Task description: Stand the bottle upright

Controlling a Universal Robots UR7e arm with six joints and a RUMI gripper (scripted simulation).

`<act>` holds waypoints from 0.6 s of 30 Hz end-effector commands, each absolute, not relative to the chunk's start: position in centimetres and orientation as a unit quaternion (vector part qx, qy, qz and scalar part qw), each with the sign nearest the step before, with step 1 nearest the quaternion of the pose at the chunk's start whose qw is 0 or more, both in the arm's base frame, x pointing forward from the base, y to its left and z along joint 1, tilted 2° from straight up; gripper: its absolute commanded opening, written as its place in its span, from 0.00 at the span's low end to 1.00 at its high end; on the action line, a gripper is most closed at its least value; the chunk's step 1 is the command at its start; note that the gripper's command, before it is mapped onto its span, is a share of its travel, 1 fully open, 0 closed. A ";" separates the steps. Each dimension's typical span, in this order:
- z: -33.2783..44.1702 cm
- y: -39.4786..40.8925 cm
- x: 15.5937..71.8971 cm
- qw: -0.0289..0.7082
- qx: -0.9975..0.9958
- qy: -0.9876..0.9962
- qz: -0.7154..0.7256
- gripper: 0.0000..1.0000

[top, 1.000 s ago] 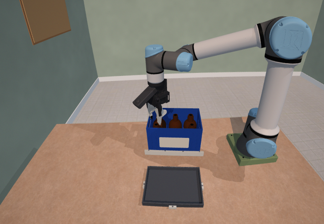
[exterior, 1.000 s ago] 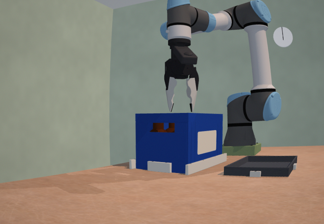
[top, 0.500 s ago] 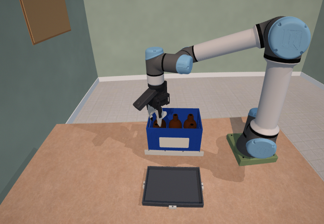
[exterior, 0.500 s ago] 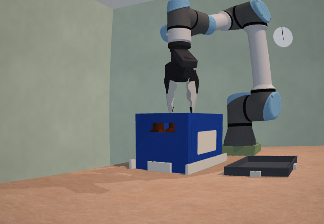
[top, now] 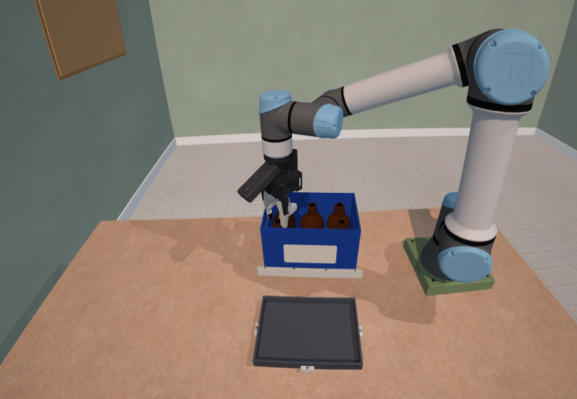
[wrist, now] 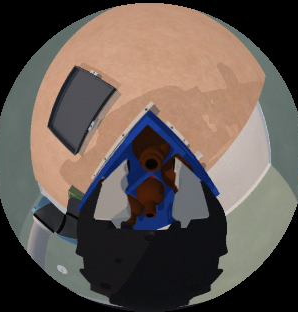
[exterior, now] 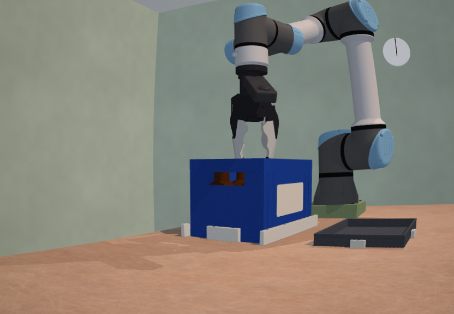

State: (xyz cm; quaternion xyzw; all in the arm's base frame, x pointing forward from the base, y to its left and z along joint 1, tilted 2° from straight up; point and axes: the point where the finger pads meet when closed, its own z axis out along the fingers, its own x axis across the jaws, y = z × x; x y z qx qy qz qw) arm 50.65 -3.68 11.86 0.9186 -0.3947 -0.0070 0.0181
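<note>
The blue crate (top: pixel 274 251) (exterior: pixel 227 206) (wrist: pixel 192 161) holds five brown bottles. Three stand in the back row: a left one (top: pixel 290 221) partly behind the fingers, a middle one (top: pixel 312 222) and a right one (top: pixel 338 215). A front right bottle (top: pixel 342 223) and a front left bottle (top: pixel 277 223) (wrist: pixel 152 150) show their openings. My gripper (top: pixel 277 221) (exterior: pixel 255 157) (wrist: pixel 151 159) is partly open and holds nothing. It points down at the crate's left end, its fingertips about rim height, on either side of the front left bottle's opening in the wrist view. I cannot tell reliably which neck differs.
The dark tray (top: pixel 305 329) (exterior: pixel 341 240) (wrist: pixel 78 110) lies in front of the crate, with nothing on it and small light blocks at its sides. A light strip (top: pixel 309 272) (exterior: pixel 289 230) runs along the crate's front foot. The arm's green base plate (top: pixel 461 286) is to the right.
</note>
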 end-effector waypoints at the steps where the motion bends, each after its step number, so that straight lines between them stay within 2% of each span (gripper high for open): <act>1: 11.3 -3.7 50.7 0.018 0.919 -0.395 -0.006 0.38; 18: 10.7 -3.7 50.7 0.018 0.919 -0.395 -0.006 0.38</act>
